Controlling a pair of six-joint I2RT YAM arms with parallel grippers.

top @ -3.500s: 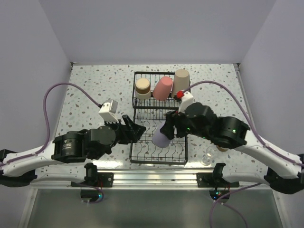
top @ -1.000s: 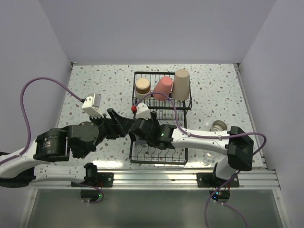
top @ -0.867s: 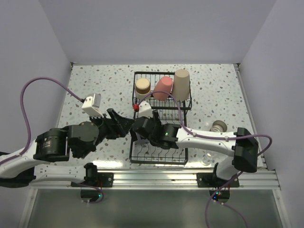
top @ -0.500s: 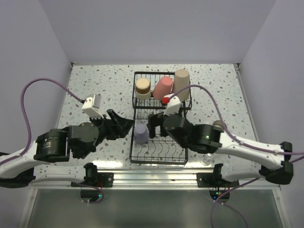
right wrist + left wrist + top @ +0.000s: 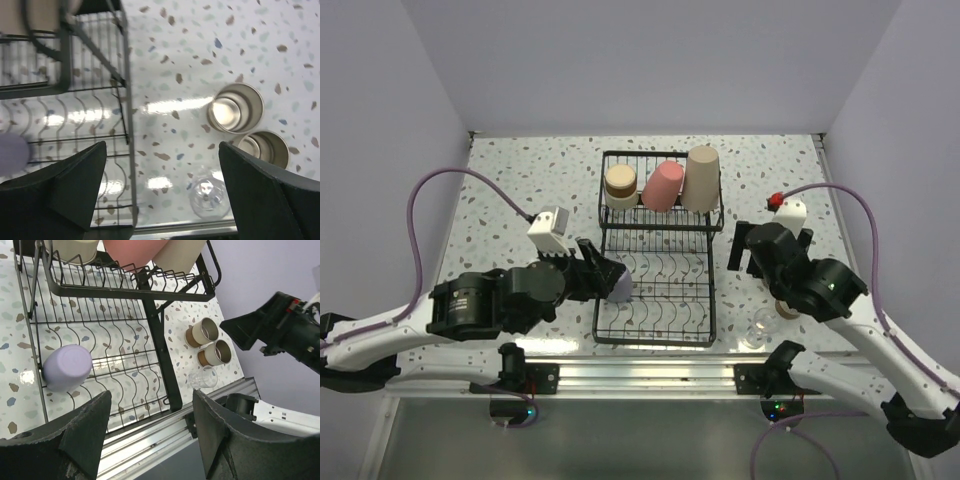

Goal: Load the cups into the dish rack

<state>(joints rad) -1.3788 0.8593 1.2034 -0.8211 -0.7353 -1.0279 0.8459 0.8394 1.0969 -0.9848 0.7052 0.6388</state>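
The dish rack (image 5: 658,262) sits in the middle of the speckled table (image 5: 520,180), its raised basket at the far end and its lower section of curved tines at the near end. 4 cups are in it. The raised basket holds 3 in a row: a short tan-brown cup (image 5: 620,183) on the left, a pink cup (image 5: 663,185) leaning in the middle, and a tall beige cup (image 5: 701,178) on the right. The lavender cup (image 5: 67,367) rests on the tines at the left edge of the lower section, its closed base turned towards the left wrist camera.

3 cups remain on the table, right of the rack and close to its near right corner. A farther tan cup (image 5: 235,107) and a nearer tan cup (image 5: 264,149) stand upright, mouths up, side by side and touching or nearly so. The clear glass (image 5: 210,197) stands just beside the nearer one, towards the table's near edge.

The left gripper (image 5: 150,435) hovers at the rack's left edge, close by the lavender cup, fingers parted and holding nothing. The right gripper (image 5: 160,175) hangs above the table between the rack and the 2 tan cups, fingers spread wide and empty.
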